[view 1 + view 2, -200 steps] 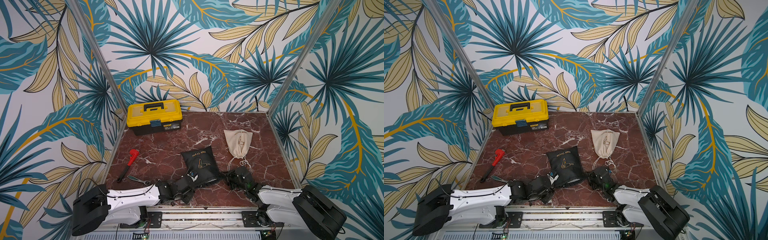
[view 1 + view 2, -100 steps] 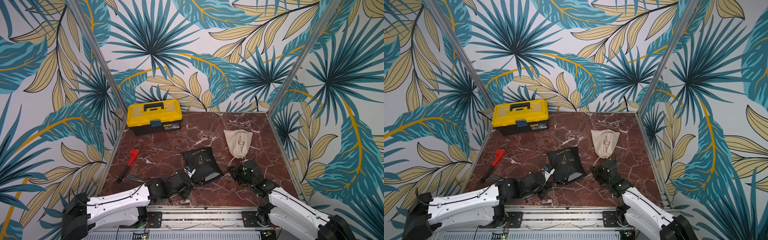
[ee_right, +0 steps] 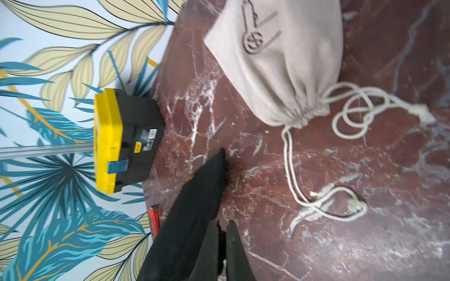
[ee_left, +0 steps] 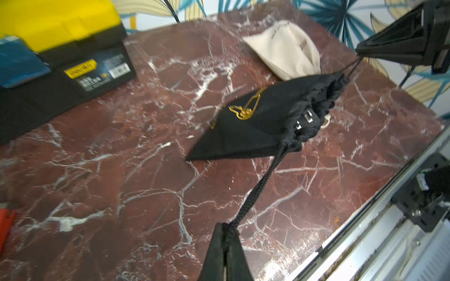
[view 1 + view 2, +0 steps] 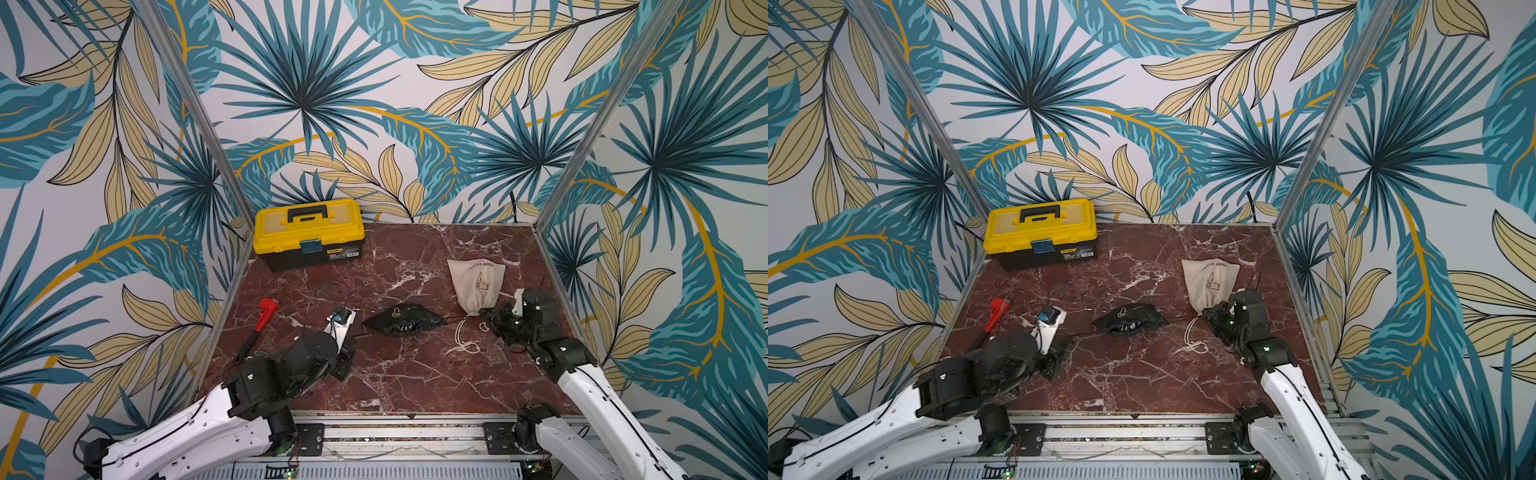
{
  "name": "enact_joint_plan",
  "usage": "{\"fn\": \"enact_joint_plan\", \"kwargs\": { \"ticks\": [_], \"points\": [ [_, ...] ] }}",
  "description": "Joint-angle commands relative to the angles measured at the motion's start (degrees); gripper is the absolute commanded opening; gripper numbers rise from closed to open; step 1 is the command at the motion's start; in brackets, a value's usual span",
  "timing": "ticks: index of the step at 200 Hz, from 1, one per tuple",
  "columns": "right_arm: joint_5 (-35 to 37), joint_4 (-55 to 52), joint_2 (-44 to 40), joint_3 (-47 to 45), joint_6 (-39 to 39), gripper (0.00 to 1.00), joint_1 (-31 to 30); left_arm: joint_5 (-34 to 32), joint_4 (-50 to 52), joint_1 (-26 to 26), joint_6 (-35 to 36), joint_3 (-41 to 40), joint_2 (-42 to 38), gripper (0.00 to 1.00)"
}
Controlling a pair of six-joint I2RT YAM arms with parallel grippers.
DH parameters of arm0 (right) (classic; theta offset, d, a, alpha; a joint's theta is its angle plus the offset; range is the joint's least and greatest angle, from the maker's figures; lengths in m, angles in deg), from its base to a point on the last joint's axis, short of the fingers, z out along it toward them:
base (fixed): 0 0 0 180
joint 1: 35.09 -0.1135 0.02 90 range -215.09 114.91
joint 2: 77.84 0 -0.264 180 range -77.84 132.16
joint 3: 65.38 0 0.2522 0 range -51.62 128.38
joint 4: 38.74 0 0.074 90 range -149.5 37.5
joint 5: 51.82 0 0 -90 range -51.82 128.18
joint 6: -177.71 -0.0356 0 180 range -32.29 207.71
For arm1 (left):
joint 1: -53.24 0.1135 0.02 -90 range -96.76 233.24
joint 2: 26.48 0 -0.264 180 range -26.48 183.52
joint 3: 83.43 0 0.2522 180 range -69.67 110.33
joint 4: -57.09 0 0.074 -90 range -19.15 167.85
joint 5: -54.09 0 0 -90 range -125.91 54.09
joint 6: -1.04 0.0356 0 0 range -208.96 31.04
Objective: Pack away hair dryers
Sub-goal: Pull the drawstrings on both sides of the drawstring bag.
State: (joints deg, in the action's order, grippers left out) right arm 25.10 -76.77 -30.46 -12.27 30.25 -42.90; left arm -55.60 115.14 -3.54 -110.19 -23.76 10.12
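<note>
The red marble counter [image 5: 395, 374] carries everything, and I'll place the rest from the black pouch [image 5: 403, 322] near its middle. The yellow toolbox [image 5: 308, 232] stands shut well beyond the pouch and to its left, against the back wall, clear of the work. The beige pouch [image 5: 476, 284] sits just beyond it to the right, bulging and drawn tight at the neck, with its white string [image 5: 463, 345] loose on the marble. I'd say that one is packed already.

The black pouch is stretched between the two arms. To its left, the left hand [image 4: 225, 228] is pinched together on one end of the black drawstring [image 4: 263, 180]. To its right, the right hand [image 3: 222, 225] is clamped on the other end. Pulling opposite ways like that looks meant to cinch the mouth.

A red wrench [image 5: 266, 313] lies idle farther left. No dryer shows itself. Only a plug [image 4: 308, 119] peeps from the puckered mouth, so I judge one is inside and the mouth is not quite closed.
</note>
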Motion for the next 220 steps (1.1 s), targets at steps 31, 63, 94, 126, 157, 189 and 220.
{"fn": "enact_joint_plan", "kwargs": {
  "ticks": [31, 63, 94, 126, 157, 189, 220],
  "points": [
    [-5.4, -5.5, 4.7, 9.1, 8.2, 0.00, 7.9, -5.3, 9.6, 11.0, 10.0, 13.2, 2.6, 0.00],
    [-9.7, -6.7, 7.2, 14.6, 10.7, 0.00, 13.1, 2.1, 9.6, 22.8, 15.5, 18.1, 7.6, 0.00],
    [-12.2, -6.6, 8.5, 16.7, 11.7, 0.00, 17.0, 8.5, 8.9, 34.7, 19.1, 20.3, 10.6, 0.00],
    [-14.9, -6.5, 10.2, 17.3, 12.7, 0.00, 21.2, 13.7, 8.5, 43.6, 20.9, 21.5, 13.3, 0.00],
    [-16.4, -6.2, 11.8, 18.3, 13.7, 0.00, 24.7, 19.9, 7.5, 50.9, 22.2, 22.9, 15.8, 0.00],
    [-16.4, -5.0, 14.1, 19.4, 14.0, 0.00, 25.8, 21.9, 5.9, 53.7, 22.9, 24.4, 19.7, 0.00],
    [-17.5, -3.9, 16.1, 19.9, 14.2, 0.00, 28.4, 25.5, 4.9, 59.2, 23.4, 26.3, 22.1, 0.00]
  ]
}}
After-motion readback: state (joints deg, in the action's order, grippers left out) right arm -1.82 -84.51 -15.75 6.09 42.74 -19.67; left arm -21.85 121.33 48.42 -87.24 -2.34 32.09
